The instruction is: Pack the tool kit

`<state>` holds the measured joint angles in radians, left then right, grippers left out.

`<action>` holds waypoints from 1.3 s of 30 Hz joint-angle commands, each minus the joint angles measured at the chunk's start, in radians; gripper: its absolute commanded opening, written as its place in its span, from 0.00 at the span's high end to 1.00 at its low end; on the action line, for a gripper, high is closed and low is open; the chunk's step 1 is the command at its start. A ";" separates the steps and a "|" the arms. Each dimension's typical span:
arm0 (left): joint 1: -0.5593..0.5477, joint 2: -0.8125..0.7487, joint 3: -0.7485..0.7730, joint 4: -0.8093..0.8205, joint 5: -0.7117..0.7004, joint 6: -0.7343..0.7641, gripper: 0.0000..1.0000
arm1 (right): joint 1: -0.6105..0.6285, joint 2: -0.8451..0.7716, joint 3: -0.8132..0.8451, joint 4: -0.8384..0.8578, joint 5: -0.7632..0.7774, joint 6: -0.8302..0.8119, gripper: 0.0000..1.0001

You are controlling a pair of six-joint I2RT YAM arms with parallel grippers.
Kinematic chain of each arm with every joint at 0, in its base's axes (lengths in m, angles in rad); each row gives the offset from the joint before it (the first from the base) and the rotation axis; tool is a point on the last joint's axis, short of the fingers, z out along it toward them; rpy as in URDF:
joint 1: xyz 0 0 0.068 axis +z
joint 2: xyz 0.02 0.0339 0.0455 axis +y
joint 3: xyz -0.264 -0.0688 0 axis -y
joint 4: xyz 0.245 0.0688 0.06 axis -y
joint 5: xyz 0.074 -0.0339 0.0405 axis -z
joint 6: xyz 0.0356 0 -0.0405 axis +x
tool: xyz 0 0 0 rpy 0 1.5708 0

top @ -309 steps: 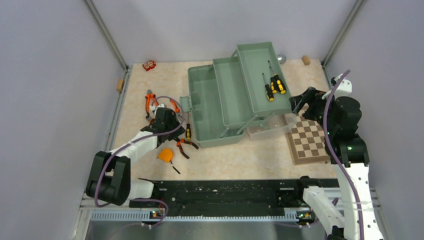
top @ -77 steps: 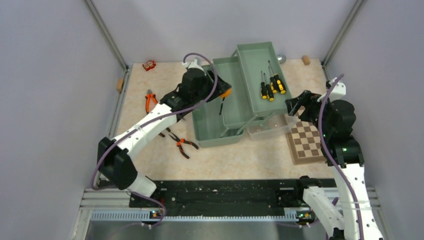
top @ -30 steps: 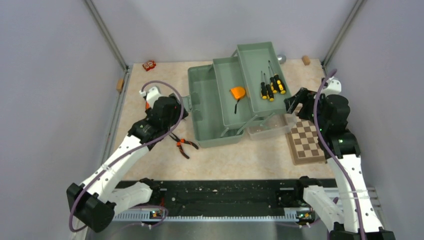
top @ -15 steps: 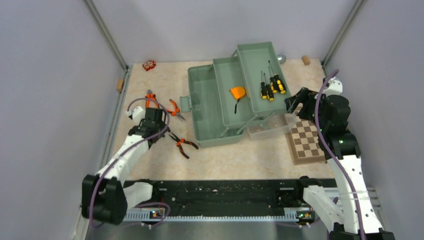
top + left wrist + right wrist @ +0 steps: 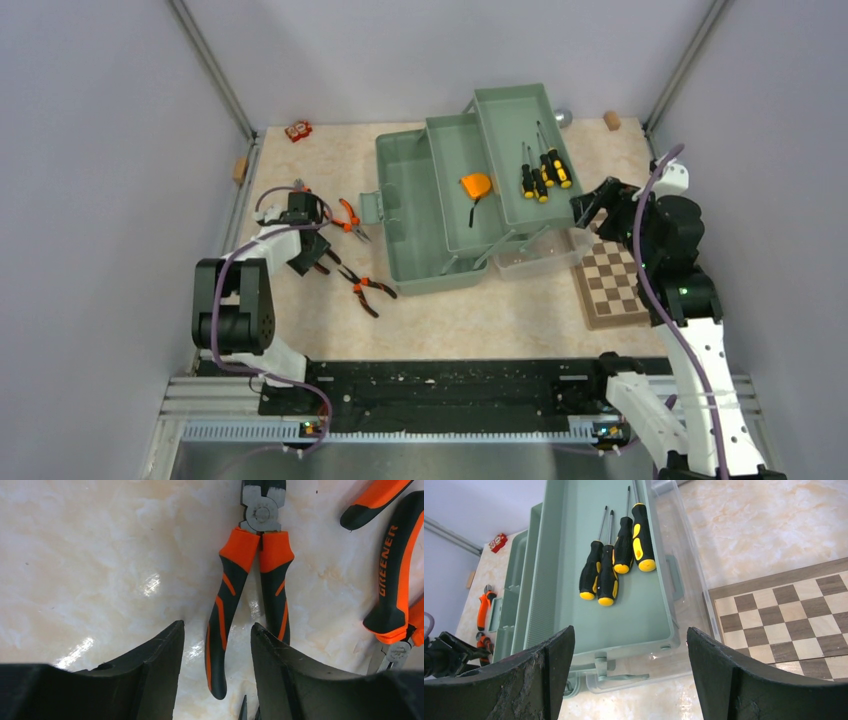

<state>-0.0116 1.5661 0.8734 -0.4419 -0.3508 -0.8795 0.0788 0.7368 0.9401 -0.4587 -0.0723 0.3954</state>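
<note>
Over on the left, the left gripper (image 5: 216, 630) hangs low above the marbled cream tabletop (image 5: 450, 320), its two black fingers parted and holding nothing. Straight ahead of it lie the combination pliers with orange-and-black handles (image 5: 234, 572), long axis running directly away from the gripper, steel head at the far end. One handle shows in the gap, the other slips under the right-hand finger, so I'd say a small sideways nudge comes before any squeeze. Two more orange-handled pliers (image 5: 347, 216) (image 5: 366, 290) lie just to the right. Beyond them the large sage-green plastic toolbox (image 5: 405, 220) stands open, trays fanned out, with the small orange tape measure (image 5: 476, 185) in the middle tray and four black-and-yellow screwdrivers (image 5: 543, 175) in the right one. The right gripper (image 5: 629, 628) hovers there, spread wide and empty, beside the brown-and-cream chessboard (image 5: 615, 280), well apart from the pliers; the left arm is clearly nearer.
</note>
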 commanded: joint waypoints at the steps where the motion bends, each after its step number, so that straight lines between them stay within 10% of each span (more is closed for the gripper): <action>1: 0.005 0.039 0.050 0.002 0.028 0.017 0.46 | 0.009 -0.005 0.000 0.034 0.000 0.001 0.18; 16: 0.005 -0.137 -0.011 -0.091 -0.079 0.028 0.97 | 0.009 0.039 0.013 0.065 0.005 -0.019 0.18; 29: -0.019 -0.432 0.107 -0.120 -0.065 0.310 1.00 | 0.009 0.032 0.014 0.068 0.006 -0.023 0.18; 39: -0.367 -0.466 0.235 -0.038 -0.102 0.588 1.00 | 0.009 0.017 0.024 0.044 0.015 -0.032 0.18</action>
<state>-0.2607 1.1023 1.0145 -0.5835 -0.4366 -0.4370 0.0788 0.7723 0.9363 -0.4351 -0.0704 0.3832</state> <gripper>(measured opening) 0.232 0.814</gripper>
